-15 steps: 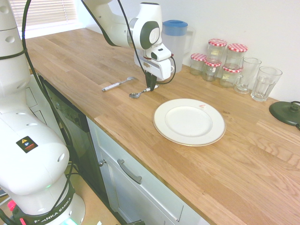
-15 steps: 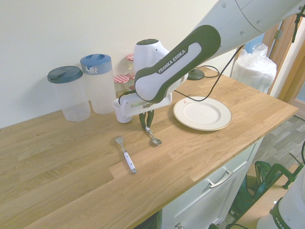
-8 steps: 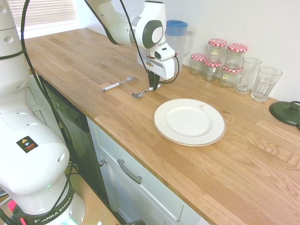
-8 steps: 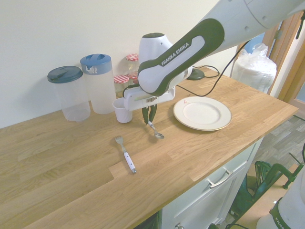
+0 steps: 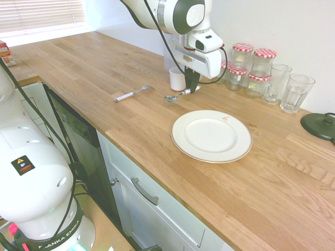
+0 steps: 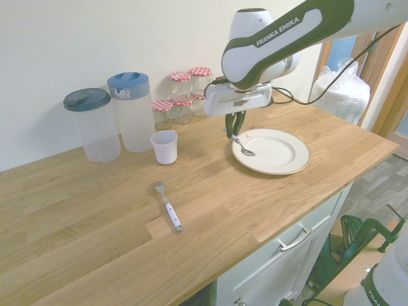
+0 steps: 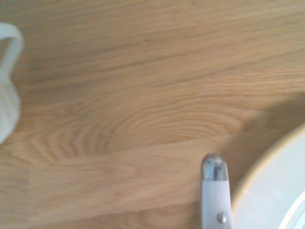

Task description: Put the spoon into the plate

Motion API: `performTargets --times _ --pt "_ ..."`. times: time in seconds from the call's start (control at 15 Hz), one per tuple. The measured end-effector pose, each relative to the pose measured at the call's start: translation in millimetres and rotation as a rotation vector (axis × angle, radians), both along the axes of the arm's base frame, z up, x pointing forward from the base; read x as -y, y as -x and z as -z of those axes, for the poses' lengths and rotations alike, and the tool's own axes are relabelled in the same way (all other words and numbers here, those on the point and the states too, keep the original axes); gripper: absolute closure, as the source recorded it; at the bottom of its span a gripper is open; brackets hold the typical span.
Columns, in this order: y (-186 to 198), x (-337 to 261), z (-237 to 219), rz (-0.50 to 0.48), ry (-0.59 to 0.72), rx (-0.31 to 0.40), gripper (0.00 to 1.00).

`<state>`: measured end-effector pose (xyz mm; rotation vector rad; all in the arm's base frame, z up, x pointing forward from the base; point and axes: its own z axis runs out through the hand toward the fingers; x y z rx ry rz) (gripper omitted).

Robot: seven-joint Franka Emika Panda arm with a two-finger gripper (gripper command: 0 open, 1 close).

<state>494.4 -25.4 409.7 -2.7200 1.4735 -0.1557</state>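
A: What lies nearest on the wooden counter (image 5: 131, 120)?
B: The cream plate (image 5: 211, 135).
A: And the teaspoon (image 5: 176, 96)?
B: Lifted above the wood beside the plate's rim, handle pinched in the gripper (image 5: 191, 87).
A: Further back?
B: A white cup (image 5: 177, 78), then red-lidded jars (image 5: 245, 68).

Fingers (image 6: 234, 132) pinch spoon (image 6: 243, 146) above plate (image 6: 288, 167) rim.

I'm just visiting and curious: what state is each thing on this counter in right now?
Hand: shut on spoon, raised.
Spoon: held, off the counter.
Plate: empty, flat.
Cup: upright.
Jugs: lidded.
Jars: lidded.
Glasses: upright.
Fork: lying flat.
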Motion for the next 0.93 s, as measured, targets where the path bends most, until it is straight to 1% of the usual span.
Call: performTargets --times 0.2,0.33,0.6,0.8,0.87,0.93 --pt "29 61 11 0.011 -0.006 -0.026 1.00" --pt "42 90 15 0.032 -0.007 -0.029 1.00" --pt "50 113 27 0.053 -0.002 -0.020 1.00" --pt "44 119 43 0.049 0.003 -0.010 1.00" --pt "41 119 50 0.048 0.004 -0.011 0.00" --pt "39 119 57 0.048 0.005 -0.013 0.00"
